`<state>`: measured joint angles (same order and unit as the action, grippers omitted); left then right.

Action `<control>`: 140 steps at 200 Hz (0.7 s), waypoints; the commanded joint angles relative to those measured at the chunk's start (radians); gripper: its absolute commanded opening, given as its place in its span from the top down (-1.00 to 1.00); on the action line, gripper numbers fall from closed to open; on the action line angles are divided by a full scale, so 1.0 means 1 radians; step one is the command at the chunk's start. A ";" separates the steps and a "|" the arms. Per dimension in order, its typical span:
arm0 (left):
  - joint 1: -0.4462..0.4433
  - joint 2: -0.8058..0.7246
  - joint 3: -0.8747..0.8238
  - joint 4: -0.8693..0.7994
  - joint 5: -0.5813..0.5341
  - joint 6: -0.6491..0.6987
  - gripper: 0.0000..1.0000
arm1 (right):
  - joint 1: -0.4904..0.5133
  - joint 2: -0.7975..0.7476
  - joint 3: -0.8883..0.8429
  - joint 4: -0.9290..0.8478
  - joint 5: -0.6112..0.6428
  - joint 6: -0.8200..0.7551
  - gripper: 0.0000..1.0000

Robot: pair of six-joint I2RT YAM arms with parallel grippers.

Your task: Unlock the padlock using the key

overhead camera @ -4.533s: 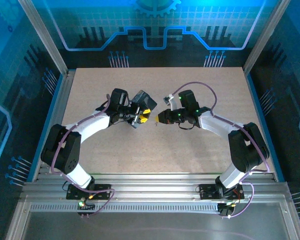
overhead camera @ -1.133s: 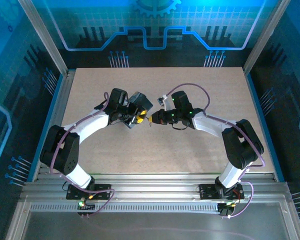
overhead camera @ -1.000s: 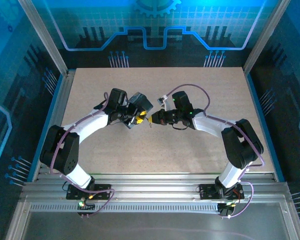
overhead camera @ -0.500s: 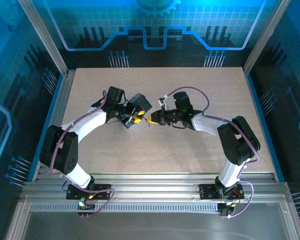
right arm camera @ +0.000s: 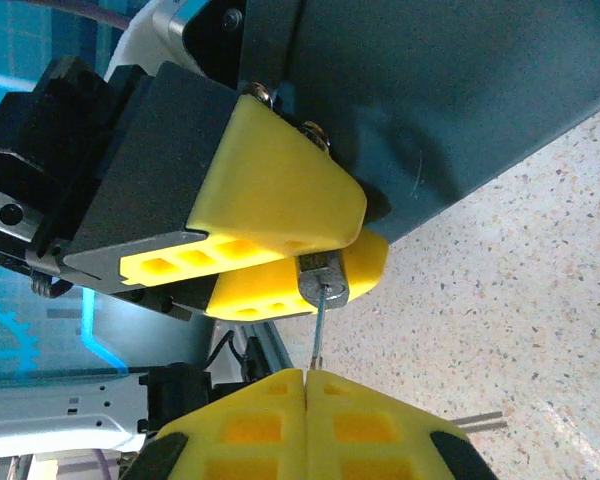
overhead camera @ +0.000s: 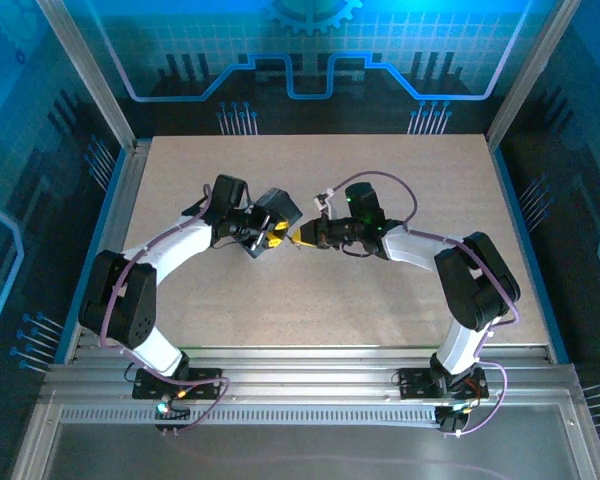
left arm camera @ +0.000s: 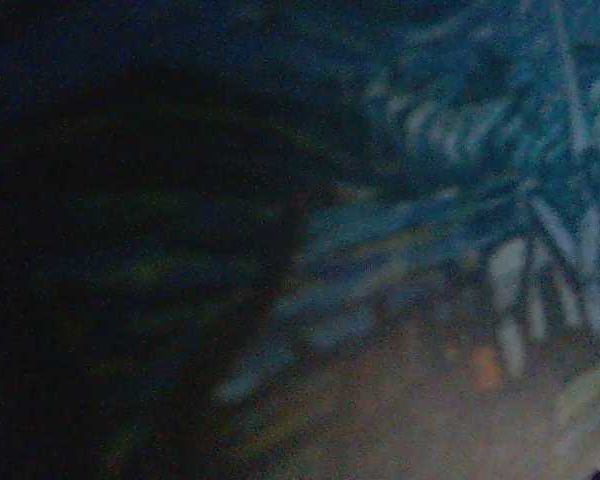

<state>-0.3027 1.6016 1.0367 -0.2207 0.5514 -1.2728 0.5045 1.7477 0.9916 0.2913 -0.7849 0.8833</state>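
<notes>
Padlock (right arm camera: 323,278): clamped in your left gripper (overhead camera: 275,232), above the tabletop's (overhead camera: 380,320) middle. Key (right arm camera: 319,330): pinched in your clenched right gripper (right arm camera: 305,392), tip meeting the Padlock's end. Apparently done: pickup, alignment. Remaining: full insertion, turning, opening.

Left gripper (right arm camera: 352,240) gripping; right gripper (right arm camera: 305,382) pinched shut; both facing.

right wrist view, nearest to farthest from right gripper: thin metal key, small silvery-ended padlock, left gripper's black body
1. Thin metal key, in the right gripper, bottom.
2. Small silvery-ended padlock, centre.
3. Black body of the left gripper, upper left.
</notes>
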 commanded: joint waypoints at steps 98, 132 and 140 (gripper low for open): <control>-0.018 0.009 0.011 -0.031 0.089 0.002 0.59 | 0.000 0.022 -0.027 0.222 0.020 0.066 1.00; -0.006 0.005 0.024 -0.086 0.057 0.025 0.58 | -0.004 0.032 -0.039 0.183 0.002 0.057 1.00; -0.004 0.004 0.022 -0.089 0.051 0.024 0.58 | -0.003 0.038 -0.043 0.187 -0.005 0.064 1.00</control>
<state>-0.3016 1.6028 1.0374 -0.2394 0.5533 -1.2766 0.5026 1.7622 0.9562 0.3981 -0.7727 0.9394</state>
